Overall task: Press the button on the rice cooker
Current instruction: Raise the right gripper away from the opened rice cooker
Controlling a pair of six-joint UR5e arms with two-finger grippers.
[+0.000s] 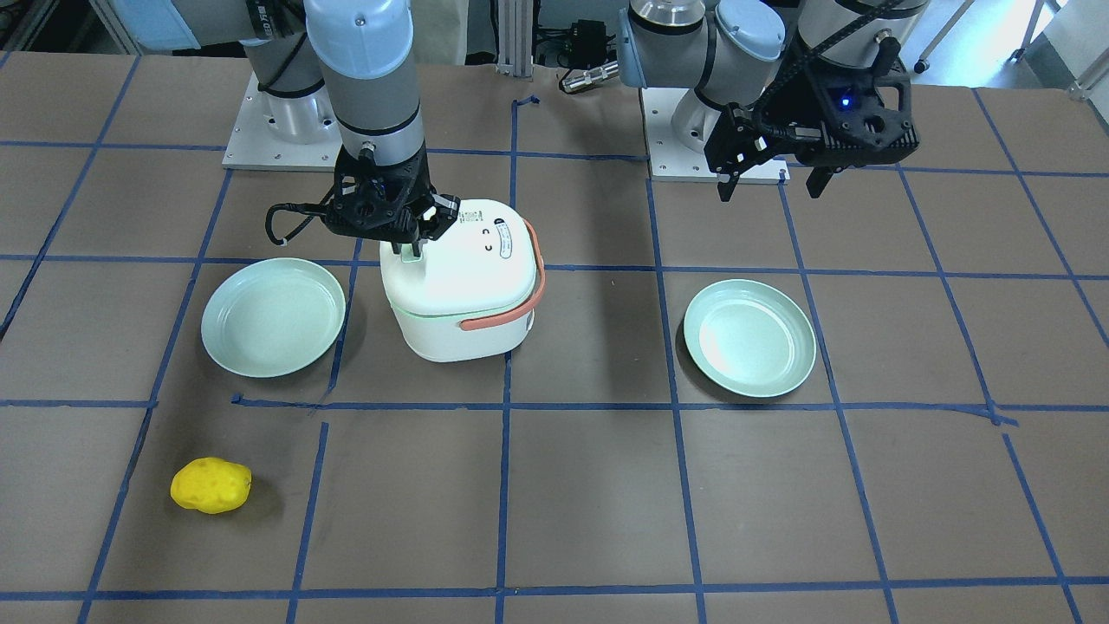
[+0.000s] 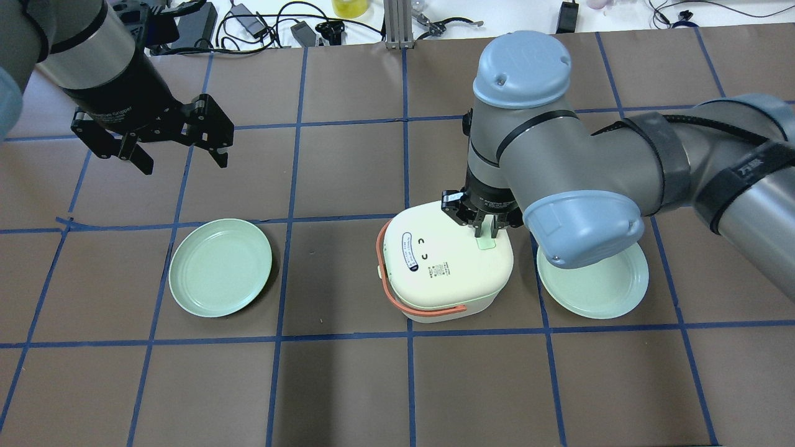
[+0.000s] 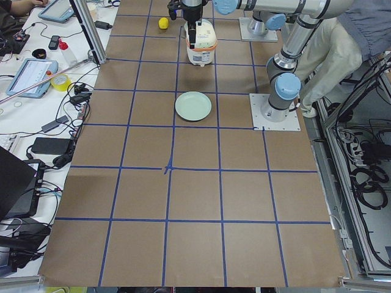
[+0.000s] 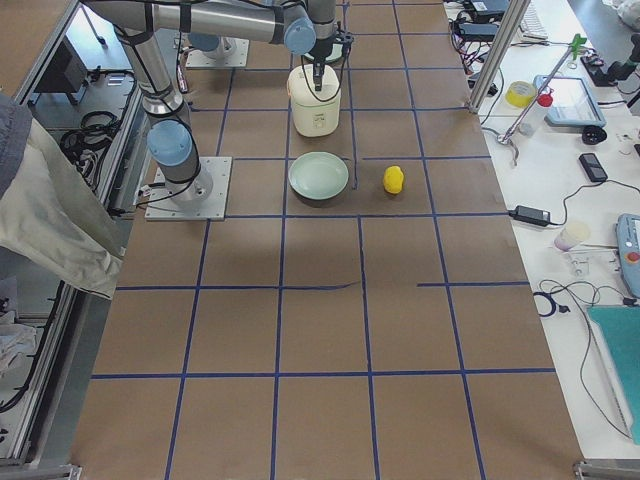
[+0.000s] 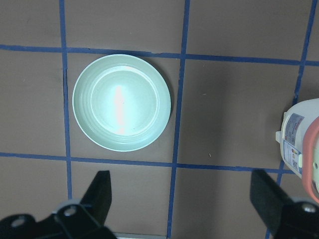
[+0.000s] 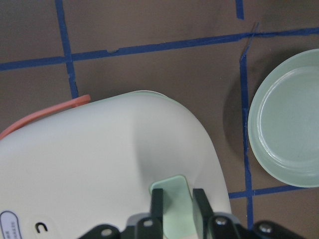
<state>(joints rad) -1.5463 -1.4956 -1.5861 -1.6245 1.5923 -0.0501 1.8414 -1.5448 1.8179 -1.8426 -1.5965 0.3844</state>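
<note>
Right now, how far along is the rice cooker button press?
Done: the right claw is at the edge of the rice cooker, fingers narrowly apart. In hand: its tips sit at the pale green button; pressed or not, I cannot tell. Left: the lid looks closed, so finish the press and lift away. The left claw hangs open, idle.

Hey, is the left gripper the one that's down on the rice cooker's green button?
No. The right gripper is down at the button on the rice cooker; the left gripper hangs well away from it.
</note>
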